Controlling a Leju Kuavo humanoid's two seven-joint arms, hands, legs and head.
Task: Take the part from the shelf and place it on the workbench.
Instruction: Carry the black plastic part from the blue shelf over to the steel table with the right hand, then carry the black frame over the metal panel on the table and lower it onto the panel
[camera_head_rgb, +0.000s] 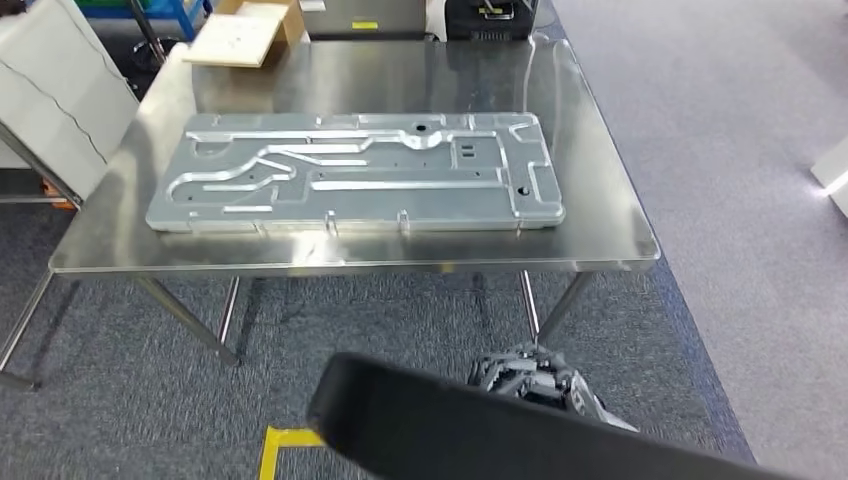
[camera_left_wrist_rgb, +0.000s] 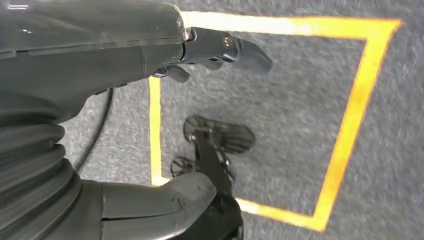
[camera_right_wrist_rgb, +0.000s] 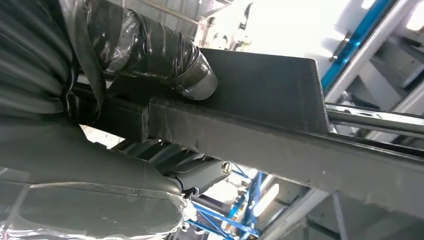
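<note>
The part is a long dark metal bar with a flat plate on it (camera_right_wrist_rgb: 270, 95). In the head view the same black part (camera_head_rgb: 480, 425) crosses the near foreground, low and in front of the table. My right hand (camera_right_wrist_rgb: 150, 125) grips it, with the taped thumb (camera_right_wrist_rgb: 170, 55) on the plate and the fingers (camera_right_wrist_rgb: 205, 175) under the bar; its dark fingers (camera_head_rgb: 530, 375) peek out behind the part. The steel workbench (camera_head_rgb: 600, 225) stands ahead, beyond the part. My left hand (camera_left_wrist_rgb: 165, 55) hangs over the carpet with its fingers apart and nothing in it.
A large grey machined plate (camera_head_rgb: 360, 170) covers much of the workbench. A cardboard box (camera_head_rgb: 245, 30) and a black case (camera_head_rgb: 490, 18) sit at the far edge. White panels (camera_head_rgb: 55, 90) lean at the left. Yellow tape (camera_left_wrist_rgb: 350, 115) marks the carpet.
</note>
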